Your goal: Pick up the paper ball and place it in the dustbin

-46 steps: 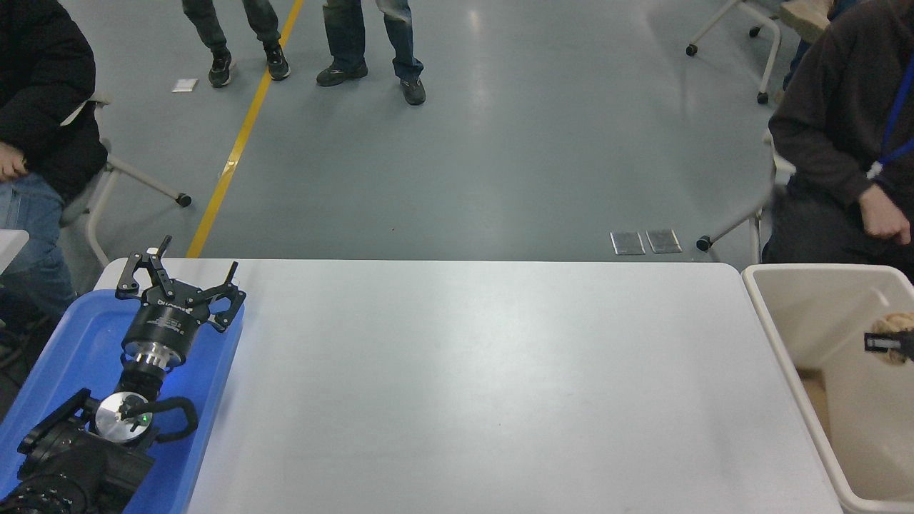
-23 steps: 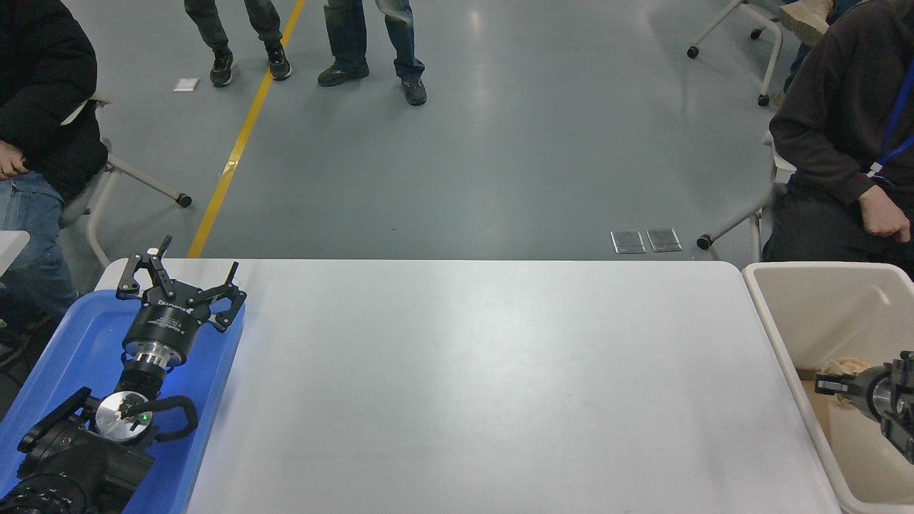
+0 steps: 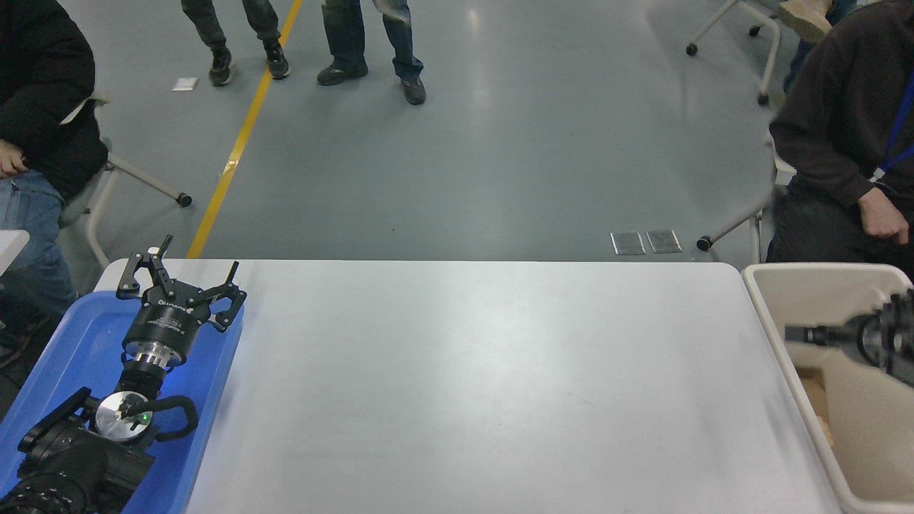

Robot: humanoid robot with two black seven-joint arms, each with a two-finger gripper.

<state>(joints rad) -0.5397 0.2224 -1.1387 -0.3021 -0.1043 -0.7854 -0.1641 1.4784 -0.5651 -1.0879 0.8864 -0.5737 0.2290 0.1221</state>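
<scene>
The cream-beige dustbin [image 3: 757, 285] stands off the table's right end. My right gripper [image 3: 810, 334] reaches in from the right edge over the bin's far-left part. It is motion-blurred, and no paper shows in it. The paper ball does not show as a ball. A tan patch [image 3: 812, 391] lies low inside the bin by its left wall, and I cannot tell whether it is the ball. My left gripper [image 3: 191, 270] is parked open and empty at the lower left.
A shallow blue tray [image 3: 78, 335] lies under the left arm at the table's left end. One person sits at the far left and another [image 3: 842, 121] at the far right by the bin. Two more people stand further back.
My right gripper held the paper ball over the bin, dipped lower into it, then rose and shifted left. The ball no longer shows at its tips. The left arm has not moved.
</scene>
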